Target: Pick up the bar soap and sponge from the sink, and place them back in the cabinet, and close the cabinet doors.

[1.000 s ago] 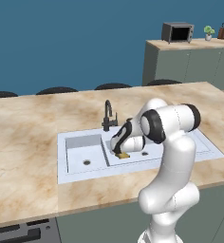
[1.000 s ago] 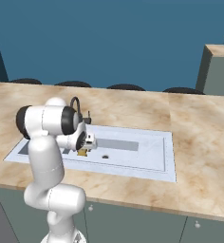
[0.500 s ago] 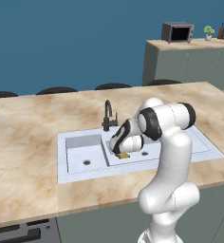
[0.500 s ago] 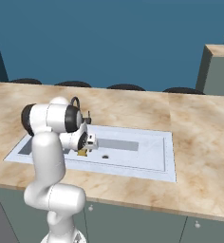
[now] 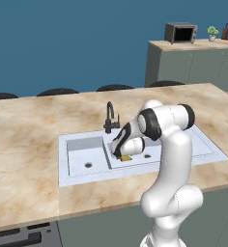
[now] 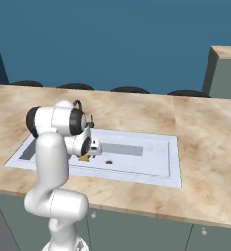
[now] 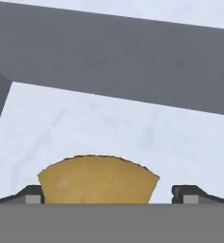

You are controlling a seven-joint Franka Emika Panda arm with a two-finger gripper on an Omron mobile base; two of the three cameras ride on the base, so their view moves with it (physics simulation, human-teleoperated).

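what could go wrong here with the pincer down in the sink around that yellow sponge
1. In the hand view the sponge sits between the fingertips with a gap on the right side, so closing off-centre may push it aside instead of gripping it.
2. The pincer works low in the longer basin of the sink, close to the black faucet; lifting carelessly could knock the faucet or the basin wall.

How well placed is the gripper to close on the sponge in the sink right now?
Probably well placed. In the hand view the sponge lies on the sink floor between the two fingertips, with nothing else between them. The gripper looks open around it, though finger contact cannot be judged.
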